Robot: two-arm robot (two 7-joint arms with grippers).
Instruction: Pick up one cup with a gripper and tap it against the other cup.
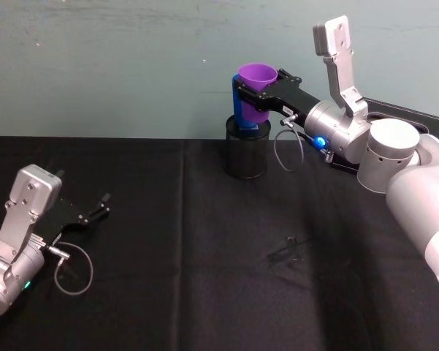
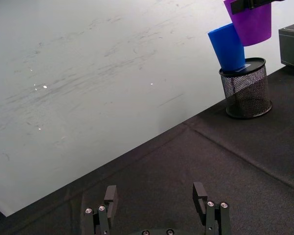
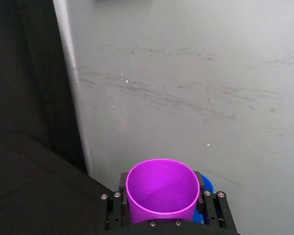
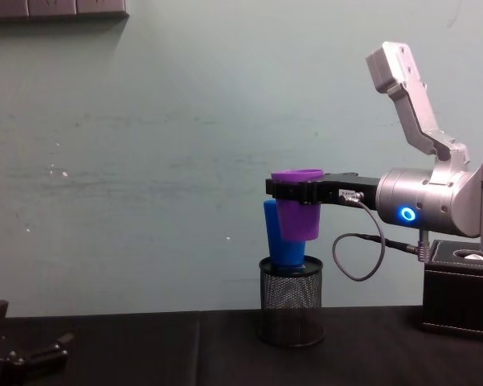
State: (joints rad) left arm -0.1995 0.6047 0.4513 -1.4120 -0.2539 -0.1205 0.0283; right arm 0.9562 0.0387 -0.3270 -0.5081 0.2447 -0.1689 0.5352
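Note:
My right gripper (image 1: 260, 82) is shut on the purple cup (image 1: 254, 93), gripping it just under the rim and holding it upright in the air. The blue cup (image 4: 283, 241) stands on the top of a black wire-mesh cylinder (image 4: 290, 312) near the wall. The purple cup (image 4: 298, 211) is pressed against or just beside the blue cup's upper side (image 2: 227, 46); I cannot tell whether they touch. In the right wrist view the purple cup (image 3: 161, 188) sits between the gripper's fingers (image 3: 213, 208). My left gripper (image 1: 102, 206) rests open and empty low at the table's left.
A black box (image 4: 460, 293) stands at the back right, close behind the right arm. A small black clip-like item (image 1: 288, 252) lies on the black tablecloth (image 1: 204, 278) right of centre. The pale wall is directly behind the mesh cylinder.

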